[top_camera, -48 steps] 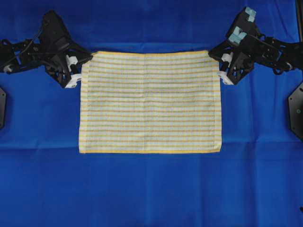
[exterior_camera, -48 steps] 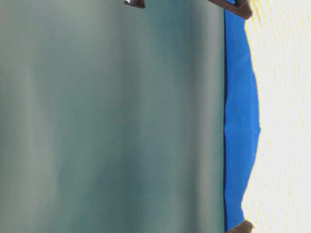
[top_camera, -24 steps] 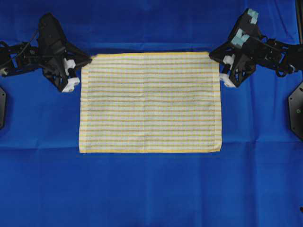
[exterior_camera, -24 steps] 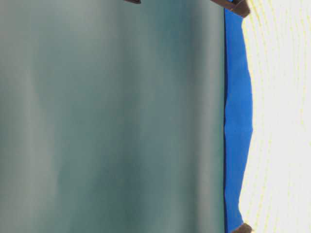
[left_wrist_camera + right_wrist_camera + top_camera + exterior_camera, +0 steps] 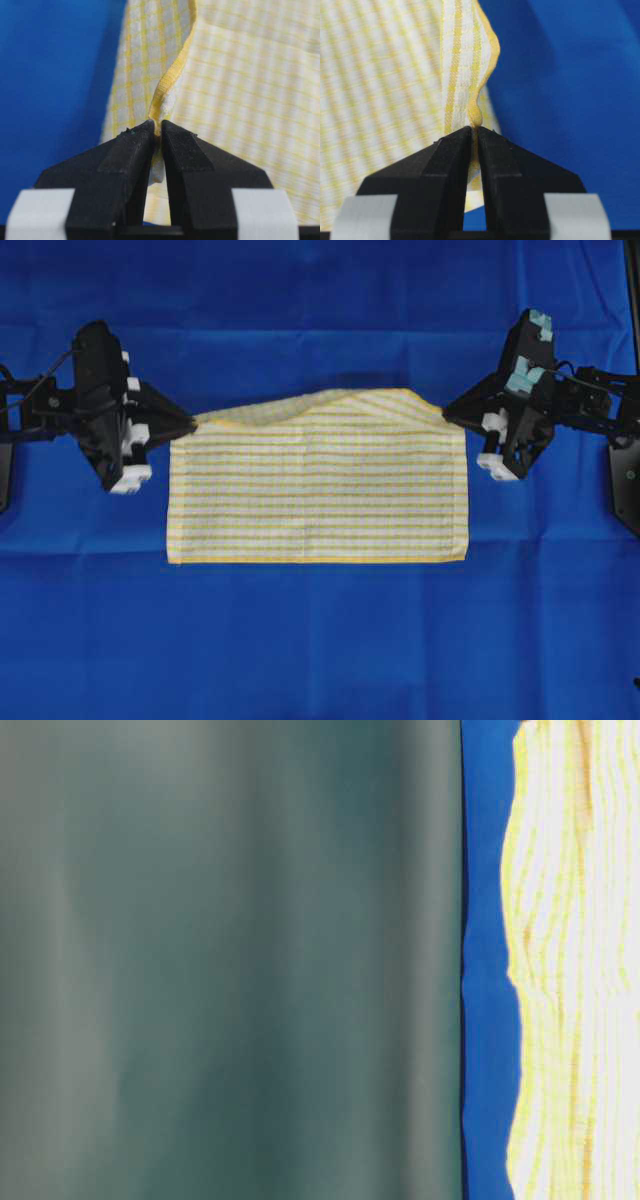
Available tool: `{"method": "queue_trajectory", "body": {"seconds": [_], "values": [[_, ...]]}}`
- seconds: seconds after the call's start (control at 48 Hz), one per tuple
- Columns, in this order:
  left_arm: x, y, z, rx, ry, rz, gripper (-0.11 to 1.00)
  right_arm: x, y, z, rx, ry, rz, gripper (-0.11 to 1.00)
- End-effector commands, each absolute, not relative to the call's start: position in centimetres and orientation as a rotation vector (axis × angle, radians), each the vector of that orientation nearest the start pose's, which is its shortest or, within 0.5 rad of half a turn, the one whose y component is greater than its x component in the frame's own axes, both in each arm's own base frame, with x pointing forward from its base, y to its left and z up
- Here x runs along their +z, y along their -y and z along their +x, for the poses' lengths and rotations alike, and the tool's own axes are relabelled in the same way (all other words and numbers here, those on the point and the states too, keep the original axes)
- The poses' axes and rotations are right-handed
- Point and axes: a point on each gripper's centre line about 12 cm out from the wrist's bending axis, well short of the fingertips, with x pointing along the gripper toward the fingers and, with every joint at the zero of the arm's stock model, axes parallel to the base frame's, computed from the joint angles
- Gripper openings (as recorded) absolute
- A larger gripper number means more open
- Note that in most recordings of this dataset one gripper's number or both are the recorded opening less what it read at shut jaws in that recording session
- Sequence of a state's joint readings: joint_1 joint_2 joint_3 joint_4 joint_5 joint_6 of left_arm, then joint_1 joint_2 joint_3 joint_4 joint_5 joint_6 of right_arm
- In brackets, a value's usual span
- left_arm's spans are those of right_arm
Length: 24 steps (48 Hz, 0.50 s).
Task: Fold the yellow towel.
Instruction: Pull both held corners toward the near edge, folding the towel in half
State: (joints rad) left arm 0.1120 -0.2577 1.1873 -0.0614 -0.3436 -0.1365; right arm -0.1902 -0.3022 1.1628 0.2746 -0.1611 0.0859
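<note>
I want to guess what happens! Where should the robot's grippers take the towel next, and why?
Probably toward the near hem. The left gripper and right gripper each pinch a far corner of the yellow towel, lifted and partly carried over; the near hem lies flat, uncovered.

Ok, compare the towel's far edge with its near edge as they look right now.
The yellow towel's far edge is lifted and sags unevenly between the grippers; the near edge lies flat and straight on the blue cloth. The far corners are pinched by the left gripper and right gripper; the near corners are free. Both edges carry a yellow hem.
</note>
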Motion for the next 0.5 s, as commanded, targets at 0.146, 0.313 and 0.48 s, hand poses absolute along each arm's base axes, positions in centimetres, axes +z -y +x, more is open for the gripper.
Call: {"method": "queue_trajectory", "body": {"seconds": [0.146,0.313,0.48], "values": [[13.8,1.2,25.7,0.043,-0.539,-0.256,0.05,13.6,1.8,25.1,-0.238,-0.671,0.418,0.07],[14.1,4.2,25.7,-0.050,-0.544,-0.297,0.05,13.7,-0.2,25.2,-0.171,-0.685,0.412,0.07],[14.0,5.5,25.6,-0.087,-0.559,-0.322,0.05,13.8,-1.8,25.2,-0.116,-0.695,0.400,0.07]]}}
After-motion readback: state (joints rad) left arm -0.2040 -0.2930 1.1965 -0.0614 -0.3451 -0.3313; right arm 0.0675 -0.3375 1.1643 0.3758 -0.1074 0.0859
